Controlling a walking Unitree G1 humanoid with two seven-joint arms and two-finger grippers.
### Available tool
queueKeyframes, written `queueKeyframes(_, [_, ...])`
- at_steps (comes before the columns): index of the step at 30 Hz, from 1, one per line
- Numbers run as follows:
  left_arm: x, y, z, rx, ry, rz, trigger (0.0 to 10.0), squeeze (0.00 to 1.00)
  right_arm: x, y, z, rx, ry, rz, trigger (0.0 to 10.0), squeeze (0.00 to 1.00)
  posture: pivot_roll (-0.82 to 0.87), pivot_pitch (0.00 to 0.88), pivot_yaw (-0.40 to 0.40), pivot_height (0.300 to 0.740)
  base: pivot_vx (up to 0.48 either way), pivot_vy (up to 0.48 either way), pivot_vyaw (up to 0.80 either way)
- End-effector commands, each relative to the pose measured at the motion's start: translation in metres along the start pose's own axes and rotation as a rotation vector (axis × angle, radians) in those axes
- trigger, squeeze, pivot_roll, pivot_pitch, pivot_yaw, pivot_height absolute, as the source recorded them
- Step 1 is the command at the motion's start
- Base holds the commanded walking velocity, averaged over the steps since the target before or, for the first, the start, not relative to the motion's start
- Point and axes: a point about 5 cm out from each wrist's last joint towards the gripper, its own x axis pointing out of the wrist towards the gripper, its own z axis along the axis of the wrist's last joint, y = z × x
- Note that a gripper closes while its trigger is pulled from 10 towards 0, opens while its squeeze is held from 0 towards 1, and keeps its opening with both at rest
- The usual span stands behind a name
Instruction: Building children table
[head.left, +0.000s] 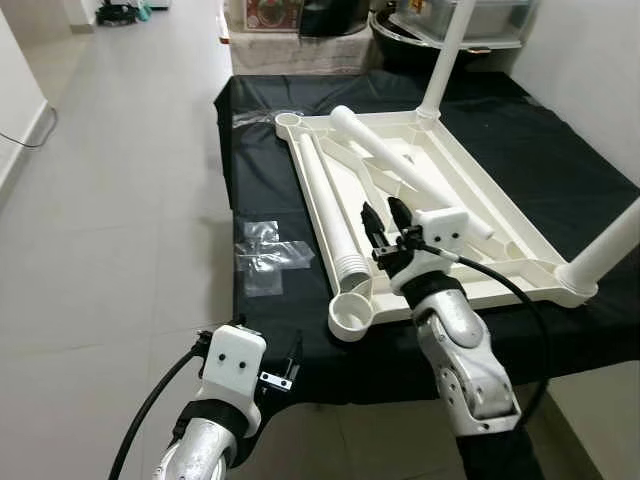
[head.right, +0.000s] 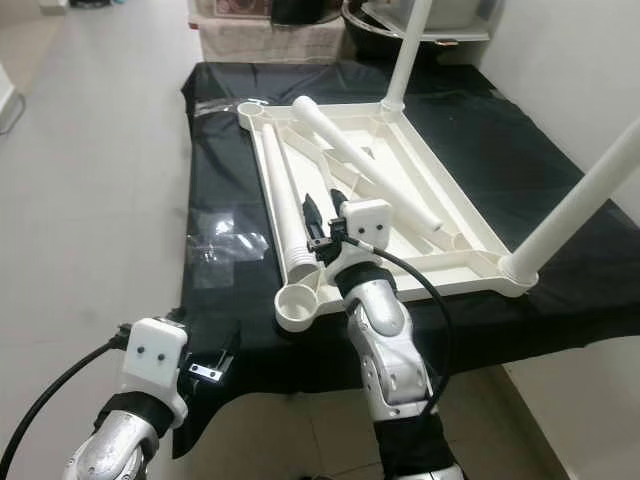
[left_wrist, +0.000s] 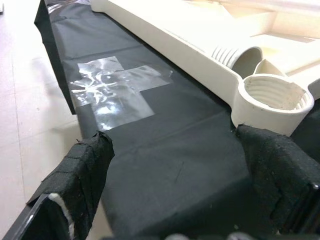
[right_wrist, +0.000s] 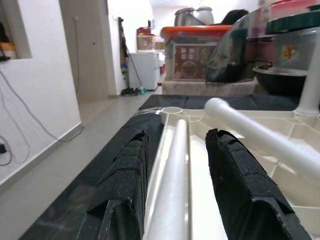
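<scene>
Right wrist view: right pincer (right_wrist: 175, 200) spread, held above the loose leg (right_wrist: 172, 185) that lies inside the upturned table frame (head.left: 440, 175), not closed on it yet. Frame sits upside down on the black tabletop (head.left: 570, 150), two legs already screwed into its far and right corners.

Step in hand, as I read it: picking up the third leg. Next move calls for closing on the leg, lifting it out of the frame, then standing its threaded end in the empty socket (head.left: 351, 313) at the frame's near corner.

Left pincer (head.left: 285, 372) spread, idle, low at the tabletop edge just short of that socket.

A second loose leg (head.left: 400, 165) lies diagonally across the frame.

Poorly seen: both standing legs are cut off at the top; the fingers are probably above the leg without touching it, can't confirm.
</scene>
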Motion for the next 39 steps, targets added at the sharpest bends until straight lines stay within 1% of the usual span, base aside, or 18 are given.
queueKeyframes(1, [-0.001, 0.001, -0.005, 0.009, 0.014, 0.004, 10.0, 0.00, -0.003, 0.005, 0.001, 0.005, 0.015, 0.008, 10.0, 0.00, 0.07, 0.122, -0.069, 0.740, 0.000, 0.480, 0.00])
queueKeyframes(6, [-0.001, 0.000, -0.005, 0.015, 0.013, -0.006, 10.0, 0.00, -0.007, 0.010, 0.003, 0.007, 0.026, 0.017, 10.0, 0.00, 0.07, 0.129, -0.071, 0.740, 0.000, 0.478, 0.00])
queueKeyframes(10, [-0.002, -0.001, -0.006, 0.002, 0.025, -0.003, 10.0, 0.00, -0.011, 0.015, 0.004, 0.011, 0.041, 0.032, 10.0, 0.00, 0.07, 0.136, -0.072, 0.740, 0.000, 0.000, 0.00])
queueKeyframes(24, [-0.002, 0.001, -0.006, -0.001, 0.026, 0.003, 10.0, 0.00, -0.012, 0.014, 0.004, 0.006, 0.064, 0.027, 10.0, 0.00, 0.07, 0.144, -0.072, 0.740, 0.000, 0.000, 0.00])
queueKeyframes(39, [-0.003, 0.000, -0.004, -0.007, 0.021, 0.005, 10.0, 0.00, -0.010, 0.015, 0.004, -0.009, 0.077, 0.038, 10.0, 0.00, 0.07, 0.157, -0.077, 0.740, 0.336, 0.000, 0.00])
